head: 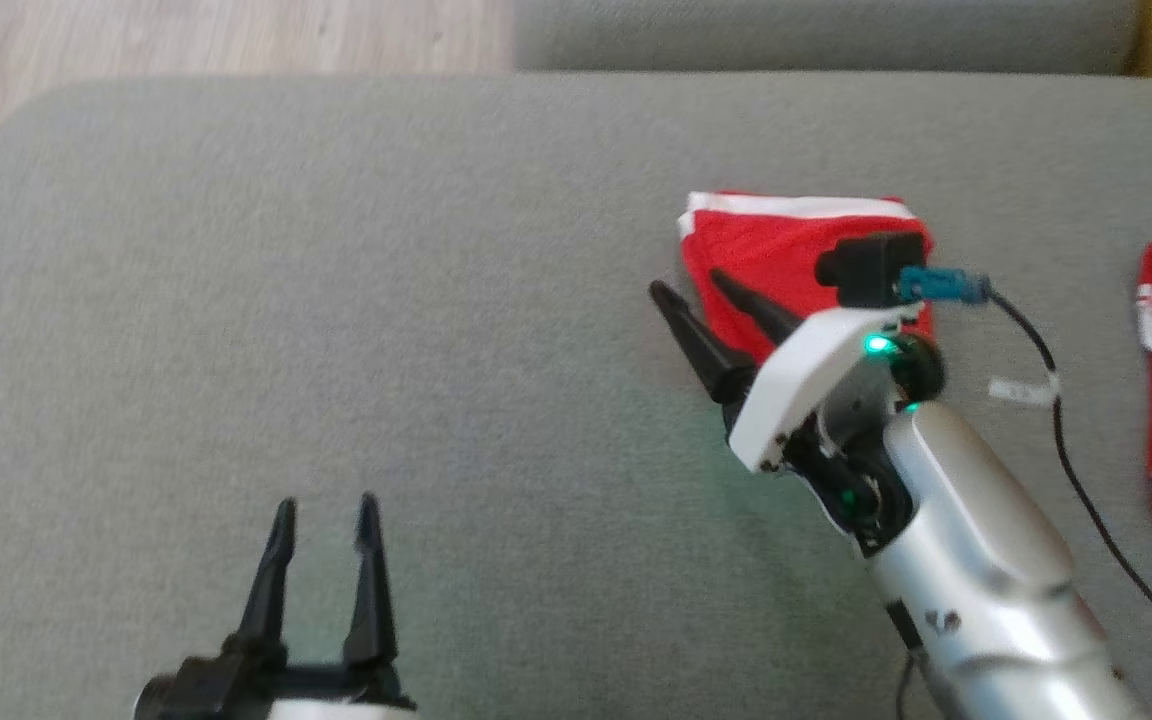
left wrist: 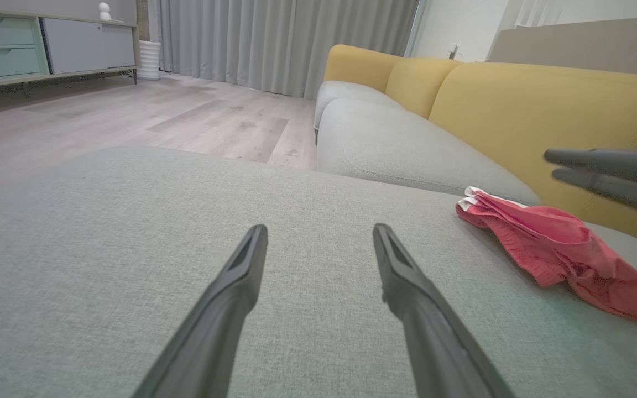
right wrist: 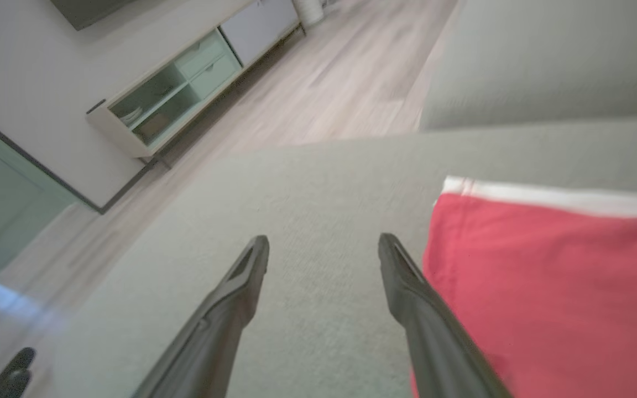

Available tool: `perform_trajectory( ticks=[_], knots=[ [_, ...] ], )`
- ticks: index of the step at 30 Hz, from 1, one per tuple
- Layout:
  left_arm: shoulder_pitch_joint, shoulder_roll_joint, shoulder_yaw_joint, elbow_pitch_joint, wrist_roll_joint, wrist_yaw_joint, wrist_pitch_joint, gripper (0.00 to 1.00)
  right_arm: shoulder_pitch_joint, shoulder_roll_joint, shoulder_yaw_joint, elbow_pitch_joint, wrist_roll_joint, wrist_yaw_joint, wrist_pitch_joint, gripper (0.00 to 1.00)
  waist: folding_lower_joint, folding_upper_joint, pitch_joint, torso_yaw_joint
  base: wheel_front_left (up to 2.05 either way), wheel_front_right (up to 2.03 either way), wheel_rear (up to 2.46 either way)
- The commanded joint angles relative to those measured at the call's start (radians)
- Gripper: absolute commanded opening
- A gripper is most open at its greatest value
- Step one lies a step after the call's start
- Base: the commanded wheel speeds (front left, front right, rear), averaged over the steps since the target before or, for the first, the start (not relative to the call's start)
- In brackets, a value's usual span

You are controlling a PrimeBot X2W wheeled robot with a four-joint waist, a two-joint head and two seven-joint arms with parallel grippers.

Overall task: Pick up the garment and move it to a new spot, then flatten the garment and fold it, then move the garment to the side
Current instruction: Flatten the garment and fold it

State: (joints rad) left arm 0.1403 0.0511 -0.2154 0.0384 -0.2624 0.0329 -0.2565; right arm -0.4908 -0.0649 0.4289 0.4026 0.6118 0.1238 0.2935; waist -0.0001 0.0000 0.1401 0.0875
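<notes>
Nearest the robot, the left pincer (head: pixel 326 505) stands open and empty over the grey cushion (head: pixel 336 250), well apart from the work. Farther out, the right pincer (head: pixel 688 283), also open and empty, straddles the left edge of the folded red garment (head: pixel 796 240). The garment lies rightward and beyond it, white-banded edge farthest, so the right arm is judged nearer for moving it aside

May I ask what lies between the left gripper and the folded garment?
Bare grey cushion, then the open right gripper by the garment: head view.
</notes>
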Motion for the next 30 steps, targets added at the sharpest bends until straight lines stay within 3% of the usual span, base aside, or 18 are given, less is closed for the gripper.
perform_trajectory(
  ticks=[1, 6, 15, 21, 26, 27, 28, 29, 30],
  knots=[
    [-0.008, -0.001, 0.036, -0.032, 0.007, 0.005, -0.005, 1.00, -0.016, 0.005, 0.006, -0.045, -0.022, 0.007, -0.016, 1.00, 0.0001, 0.0000, -0.035, -0.032, 0.00, 0.00, 0.00],
    [0.036, -0.001, 0.079, -0.041, 0.019, -0.001, -0.005, 1.00, 0.113, -0.061, -0.085, -0.158, -0.268, 0.007, -0.143, 1.00, 0.0001, 0.0000, -0.091, -0.071, 0.00, 0.00, 0.00],
    [0.085, -0.001, 0.119, -0.048, 0.042, -0.032, -0.005, 1.00, 0.377, -0.104, -0.316, -0.291, -0.488, 0.007, -0.320, 1.00, 0.0001, 0.0000, -0.145, -0.095, 0.00, 0.00, 0.00],
    [0.102, -0.001, 0.135, -0.034, 0.051, -0.056, -0.005, 1.00, 0.500, -0.055, -0.444, -0.275, -0.552, 0.007, -0.429, 1.00, 0.0001, 0.0000, -0.164, -0.093, 0.00, 0.00, 0.00],
    [0.109, -0.001, 0.140, -0.038, 0.049, -0.055, -0.005, 1.00, 0.522, -0.022, -0.464, -0.254, -0.569, 0.007, -0.468, 0.99, 0.0001, 0.0000, -0.167, -0.090, 0.00, 0.00, 0.00],
    [0.110, -0.001, 0.139, -0.040, 0.050, -0.055, -0.005, 1.00, 0.512, -0.018, -0.454, -0.251, -0.567, 0.007, -0.468, 0.56, 0.0001, 0.0000, -0.165, -0.089, 0.00, 0.00, 0.00],
    [0.110, -0.001, 0.138, -0.040, 0.052, -0.056, -0.005, 1.00, 0.498, -0.016, -0.441, -0.248, -0.565, 0.007, -0.466, 0.20, 0.0001, 0.0000, -0.163, -0.088, 0.00, 0.00, 0.00],
    [0.109, -0.001, 0.136, -0.041, 0.053, -0.057, -0.005, 1.00, 0.480, -0.015, -0.426, -0.244, -0.565, 0.007, -0.461, 0.00, 0.0001, 0.0000, -0.161, -0.087, 0.00, 0.00, 0.00],
    [0.108, -0.001, 0.135, -0.041, 0.054, -0.059, -0.005, 1.00, 0.460, -0.016, -0.405, -0.239, -0.568, 0.007, -0.453, 0.00, 0.0001, 0.0000, -0.158, -0.084, 0.00, 0.00, 0.00]
  ],
)
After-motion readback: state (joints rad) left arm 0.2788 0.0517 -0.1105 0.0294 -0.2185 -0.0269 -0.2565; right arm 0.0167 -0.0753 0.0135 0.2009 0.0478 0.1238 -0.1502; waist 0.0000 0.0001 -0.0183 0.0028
